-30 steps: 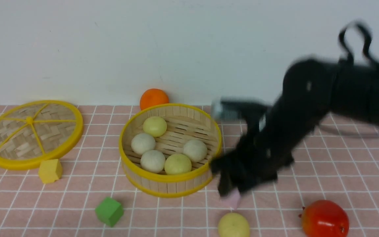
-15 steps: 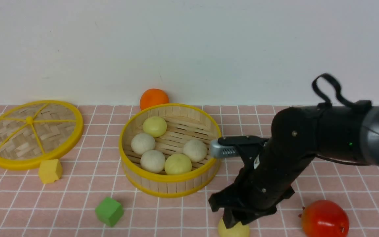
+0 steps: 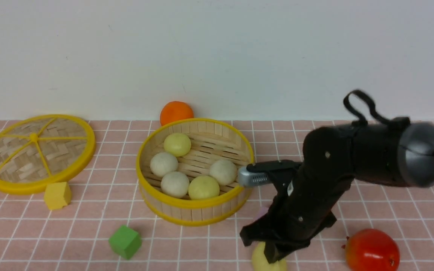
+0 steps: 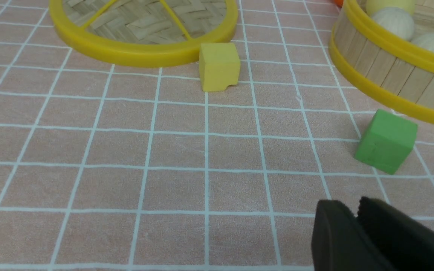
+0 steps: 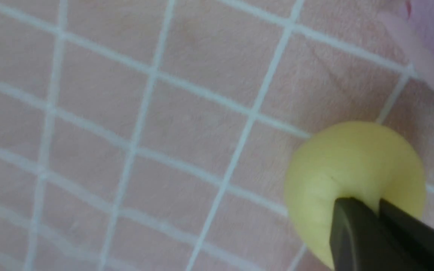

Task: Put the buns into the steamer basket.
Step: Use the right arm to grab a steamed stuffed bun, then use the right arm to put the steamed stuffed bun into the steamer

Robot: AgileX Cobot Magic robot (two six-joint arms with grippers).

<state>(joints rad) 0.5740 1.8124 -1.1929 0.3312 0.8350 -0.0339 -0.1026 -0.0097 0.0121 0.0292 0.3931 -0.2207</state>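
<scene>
the right pincer, wide a second ago, is now pinching shut onto the last pale yellow dome-shaped bun; the round bamboo-slat steamer basket is awaiting it.

Counted, by kind

Six buns; one basket, lid, orange ball, red fruit; three cubes.

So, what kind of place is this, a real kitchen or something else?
Probably a staged robot test setup, not a real kitchen: a pink checked cloth against a plain white wall, toy-like pieces such as the green cube and yellow cube, and a steamer basket.
</scene>
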